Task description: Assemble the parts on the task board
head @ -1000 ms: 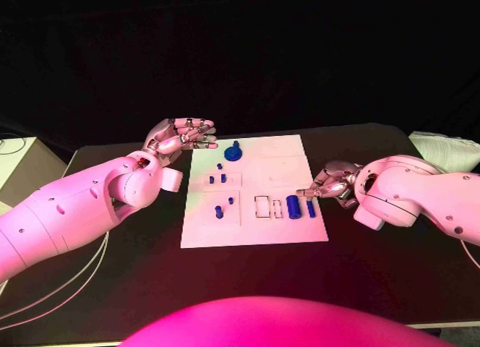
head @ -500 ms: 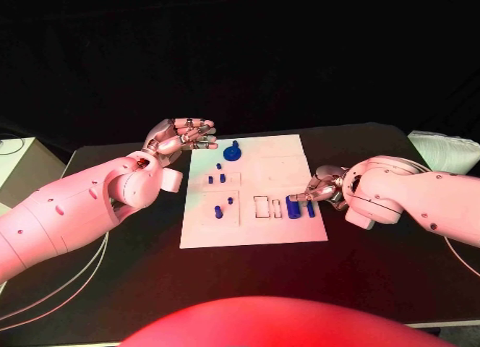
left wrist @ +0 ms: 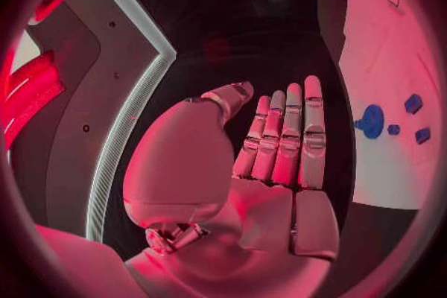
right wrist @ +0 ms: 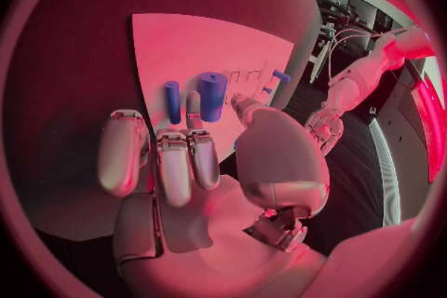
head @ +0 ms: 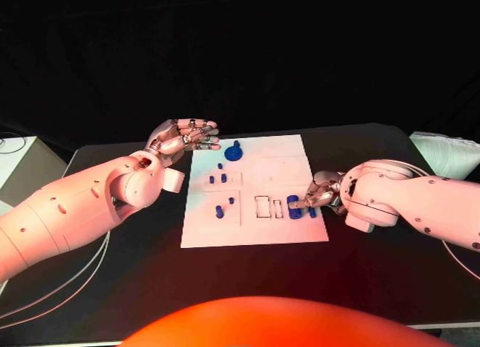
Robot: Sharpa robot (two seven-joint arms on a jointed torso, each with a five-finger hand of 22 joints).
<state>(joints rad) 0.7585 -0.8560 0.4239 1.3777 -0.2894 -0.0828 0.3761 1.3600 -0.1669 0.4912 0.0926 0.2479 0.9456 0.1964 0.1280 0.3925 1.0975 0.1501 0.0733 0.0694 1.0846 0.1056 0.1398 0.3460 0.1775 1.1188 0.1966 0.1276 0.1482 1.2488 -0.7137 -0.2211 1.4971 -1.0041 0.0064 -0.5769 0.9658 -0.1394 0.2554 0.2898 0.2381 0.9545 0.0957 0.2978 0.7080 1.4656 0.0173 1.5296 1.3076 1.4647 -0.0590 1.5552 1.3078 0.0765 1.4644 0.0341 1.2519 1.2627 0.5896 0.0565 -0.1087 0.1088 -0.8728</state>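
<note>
Two hands we see, left hand point(head: 183, 135) fingers apart, empty, far-left of task board point(head: 280, 170), right hand point(head: 319, 191) fingers apart over two blue cylinders point(head: 293, 207).

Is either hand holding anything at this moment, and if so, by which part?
Nothing is held. The right hand reaches over the thick blue cylinder on the white task board, fingers apart. The left hand is empty, off the board.
</note>
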